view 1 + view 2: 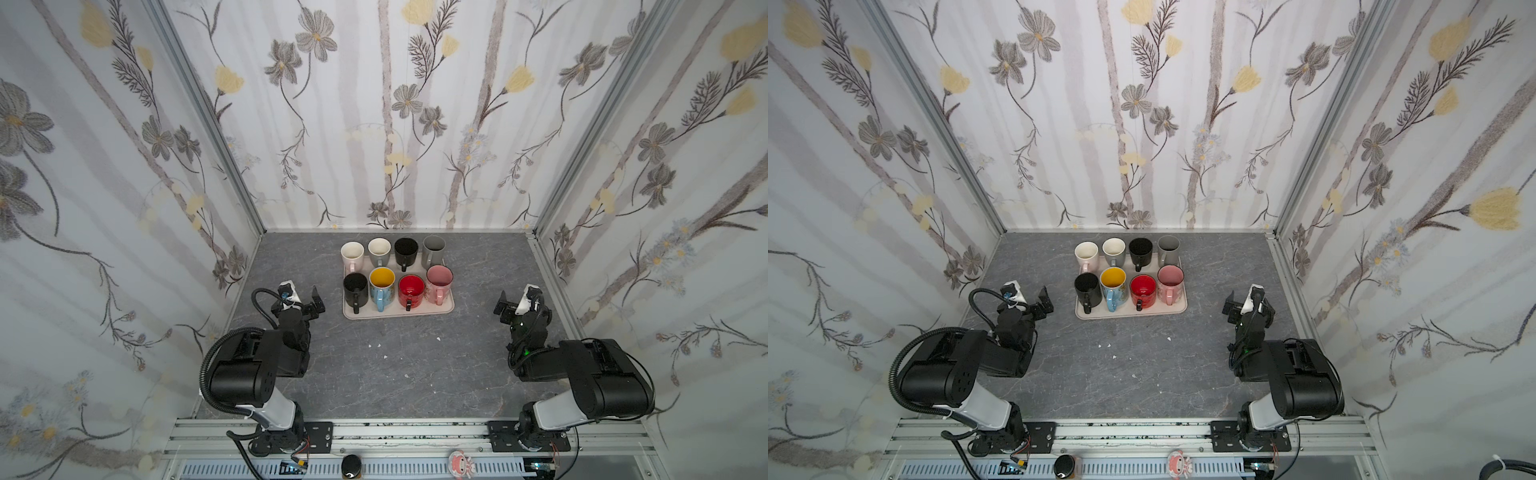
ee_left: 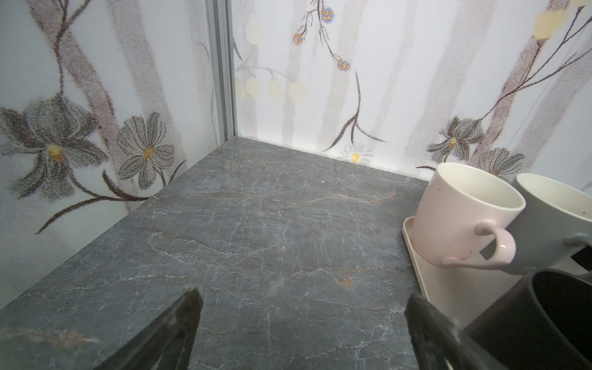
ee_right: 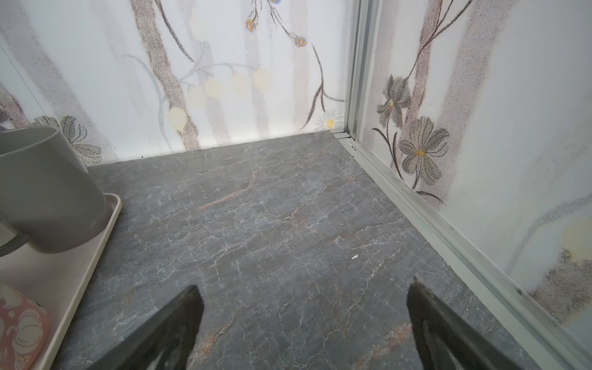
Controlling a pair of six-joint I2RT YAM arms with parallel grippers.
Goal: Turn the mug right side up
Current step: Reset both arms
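Observation:
Several mugs stand on a beige tray (image 1: 446,308) at the back middle of the table, in two rows. All show open mouths facing up, among them a black mug (image 1: 355,287), a red mug (image 1: 411,291) and a grey mug (image 1: 433,248); no overturned mug shows. My left gripper (image 1: 305,301) hovers open just left of the tray, with nothing between its fingers (image 2: 189,307). My right gripper (image 1: 515,305) stands open to the right of the tray, also with nothing in it. The left wrist view catches a pale pink mug (image 2: 461,217) on the tray's corner.
Floral walls close in the dark marble table (image 1: 395,365) at the back and on both sides, with metal posts in the corners. A few small white specks (image 1: 376,345) lie on the table in front of the tray. Both arm bases sit on the front rail (image 1: 407,432).

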